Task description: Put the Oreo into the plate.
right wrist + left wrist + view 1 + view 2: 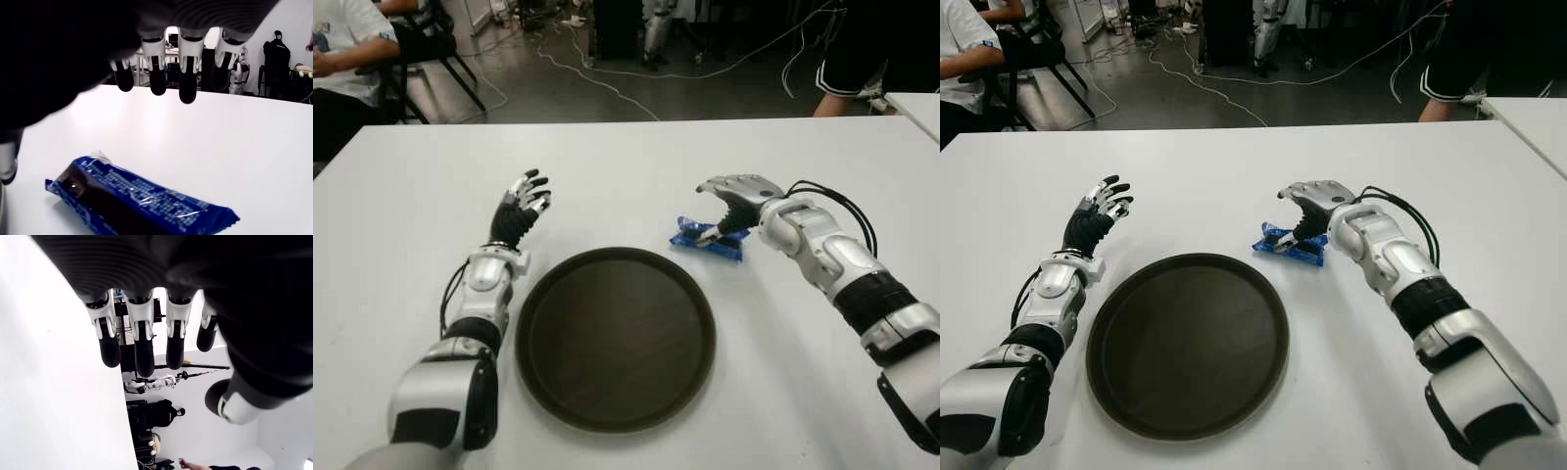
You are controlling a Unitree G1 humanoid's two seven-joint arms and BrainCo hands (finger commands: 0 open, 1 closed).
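The Oreo (707, 238) is a blue packet lying flat on the white table (607, 157), just off the far right rim of the plate. The plate (617, 343) is a round dark brown tray with nothing on it, near the table's front. My right hand (715, 211) hovers right over the packet. In the right wrist view its fingers (188, 73) stretch out above the Oreo (132, 196) without touching it, so the hand is open. My left hand (522, 203) shows left of the plate with its fingers (142, 342) spread, holding nothing.
Beyond the table's far edge a person (342, 59) sits at the back left, and another person's legs (847, 59) stand at the back right. Cables (597, 83) lie on the floor. A second white table (915, 106) is at the far right.
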